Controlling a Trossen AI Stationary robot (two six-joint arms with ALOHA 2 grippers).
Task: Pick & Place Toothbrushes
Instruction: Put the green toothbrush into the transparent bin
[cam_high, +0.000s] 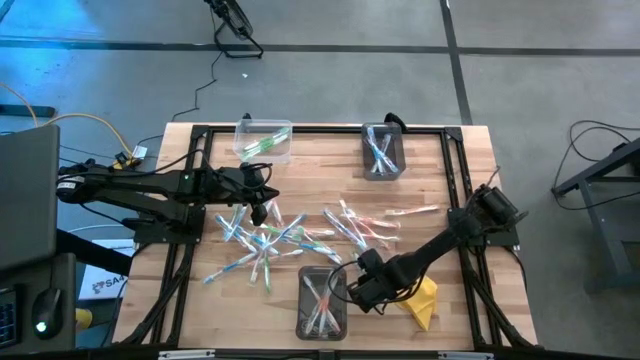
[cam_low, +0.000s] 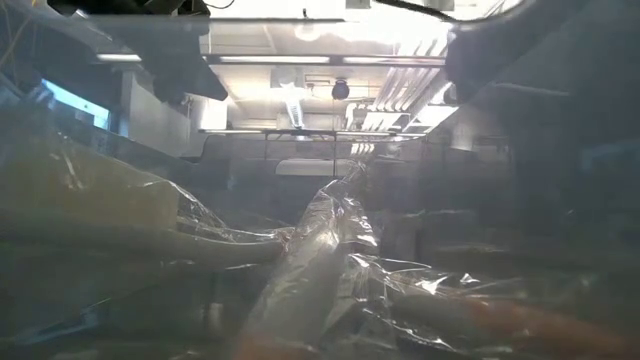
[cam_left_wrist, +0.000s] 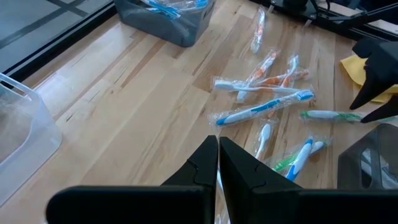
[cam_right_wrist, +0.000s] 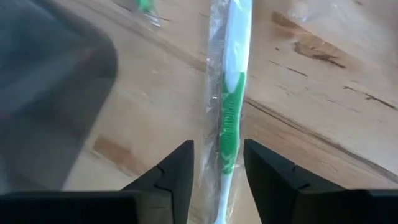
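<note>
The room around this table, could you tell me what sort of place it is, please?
Probably a robotics lab or workshop: a wooden table framed by black rails stands on a bare grey floor with loose cables, and the low view shows long ceiling lights.

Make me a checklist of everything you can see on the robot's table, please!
Surface: wooden table with a black frame.
Job's things: wrapped toothbrushes scattered mid-table; some in three bins, green, blue and pink-red sorted apart.
Clutter: yellow cloth near the front bin.
Grippers: left gripper shut, over the pile; right gripper open, a green toothbrush between its fingers, beside the front bin.
Cables: a black cable on the floor; yellow ones at the left.
Surroundings: grey floor; stand at the right.
</note>
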